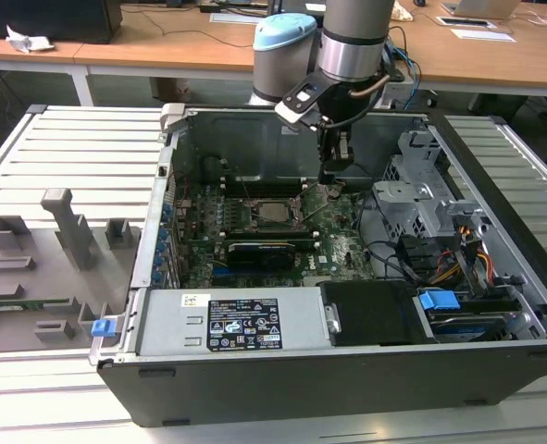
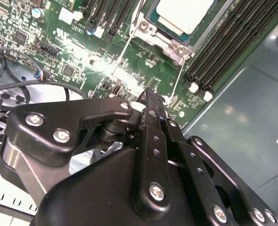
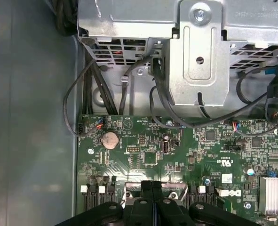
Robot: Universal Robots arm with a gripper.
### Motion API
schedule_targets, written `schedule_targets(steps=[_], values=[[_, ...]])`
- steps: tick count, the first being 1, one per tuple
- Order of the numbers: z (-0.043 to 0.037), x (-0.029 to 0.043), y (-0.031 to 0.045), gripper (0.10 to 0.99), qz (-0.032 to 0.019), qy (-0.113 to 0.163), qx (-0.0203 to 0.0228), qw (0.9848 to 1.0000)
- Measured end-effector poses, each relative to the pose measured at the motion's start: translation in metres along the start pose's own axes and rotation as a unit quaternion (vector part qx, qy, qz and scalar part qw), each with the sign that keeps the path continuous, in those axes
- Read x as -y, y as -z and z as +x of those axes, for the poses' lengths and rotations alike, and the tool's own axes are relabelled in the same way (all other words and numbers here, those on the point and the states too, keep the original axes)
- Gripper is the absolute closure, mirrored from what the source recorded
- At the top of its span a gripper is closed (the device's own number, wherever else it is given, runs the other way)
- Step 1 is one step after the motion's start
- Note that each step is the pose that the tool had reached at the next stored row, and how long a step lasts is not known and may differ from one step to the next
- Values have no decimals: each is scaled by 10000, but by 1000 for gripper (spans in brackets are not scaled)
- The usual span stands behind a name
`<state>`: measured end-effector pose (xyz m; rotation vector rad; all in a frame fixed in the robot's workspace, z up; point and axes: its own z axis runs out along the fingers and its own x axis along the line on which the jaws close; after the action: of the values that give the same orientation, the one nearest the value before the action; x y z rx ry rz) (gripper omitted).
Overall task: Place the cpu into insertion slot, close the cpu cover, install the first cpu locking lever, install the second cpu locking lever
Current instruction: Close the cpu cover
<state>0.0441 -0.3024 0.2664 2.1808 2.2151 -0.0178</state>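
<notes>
While the computer case (image 1: 254, 139) and drive cage (image 3: 195, 47) hem the arm in, you risk snagging the loose black cables (image 3: 103, 96) on any swing. The cpu (image 2: 183, 14) lies in the insertion slot (image 1: 251, 215), toward the motherboard's (image 3: 143, 155) far edge. The gripper (image 2: 150, 96), jaws pressed together with nothing visible between them, hangs beside a thin locking lever (image 2: 177, 80); a skewed push could bend it.
</notes>
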Motion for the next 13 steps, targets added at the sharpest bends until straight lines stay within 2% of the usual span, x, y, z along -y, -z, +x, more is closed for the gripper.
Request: schedule_targets(steps=[4,13], values=[[1,-43,-14,976,-3,86,-4,10000],[0,-139,-52,976,-3,91,-4,10000]])
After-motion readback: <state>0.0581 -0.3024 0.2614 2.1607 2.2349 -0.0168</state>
